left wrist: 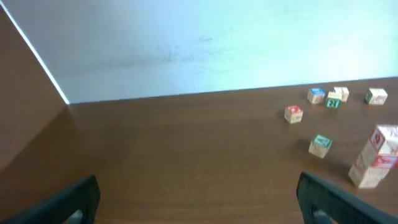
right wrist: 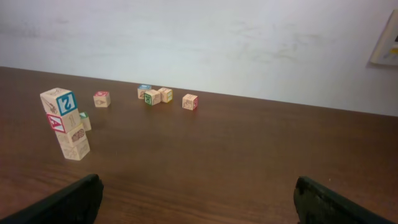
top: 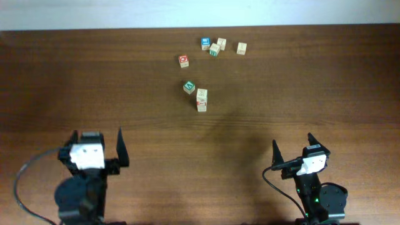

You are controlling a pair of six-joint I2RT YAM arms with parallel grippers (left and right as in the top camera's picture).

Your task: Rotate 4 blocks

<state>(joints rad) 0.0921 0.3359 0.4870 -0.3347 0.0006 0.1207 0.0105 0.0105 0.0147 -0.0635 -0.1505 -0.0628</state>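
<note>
The blocks are small pale wooden cubes. Several of them form a crooked stack (top: pixel 201 100) mid-table, also seen in the right wrist view (right wrist: pixel 68 127) and at the right edge of the left wrist view (left wrist: pixel 376 158). Three more pale blocks lie at the back: one (top: pixel 221 43), one with a green mark (top: pixel 214 49), and one (top: pixel 241 47) further right. My left gripper (top: pixel 97 132) (left wrist: pixel 199 202) and right gripper (top: pixel 292 139) (right wrist: pixel 199 202) stand open and empty near the front edge, far from every block.
A blue-topped cube (top: pixel 205 43) sits beside the back group. A red-topped cube (top: pixel 184 60) lies left of it, and a green-topped cube (top: pixel 189 87) sits just behind and left of the stack. A pale wall runs along the table's far edge (top: pixel 200 26).
</note>
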